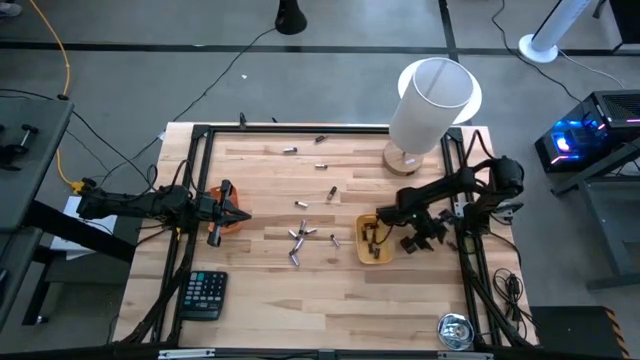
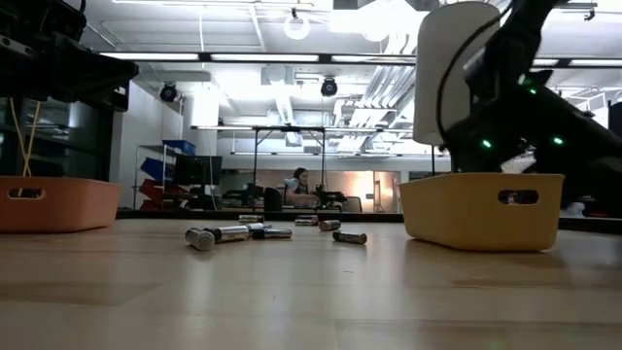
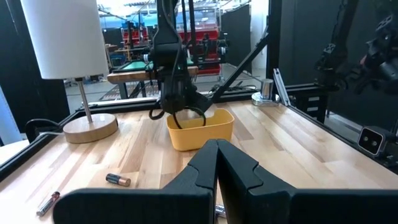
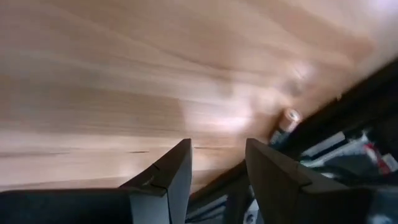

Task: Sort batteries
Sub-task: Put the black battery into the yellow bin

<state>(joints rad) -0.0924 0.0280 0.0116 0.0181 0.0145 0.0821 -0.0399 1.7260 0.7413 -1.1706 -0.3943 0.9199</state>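
Several small batteries point(image 1: 300, 240) lie loose on the wooden table's middle, and they also show in the low view point(image 2: 233, 233). More single batteries point(image 1: 290, 150) lie toward the far edge. My right gripper point(image 3: 185, 115) hangs part open, low over the table just right of the yellow tray point(image 3: 200, 130), fingers slanting down, with nothing between them point(image 4: 217, 165). One battery point(image 4: 287, 118) lies past its fingers beside a dark edge. My left gripper point(image 3: 216, 168) is shut and level above the orange tray point(image 1: 228, 226) at the table's left.
A lamp with a white shade point(image 1: 432, 105) and a wooden base point(image 1: 405, 158) stands at the far right. A black calculator point(image 1: 203, 293) lies near the front left corner and a shiny round object point(image 1: 455, 330) at the front right. Dark frame rails point(image 1: 200, 180) border the table.
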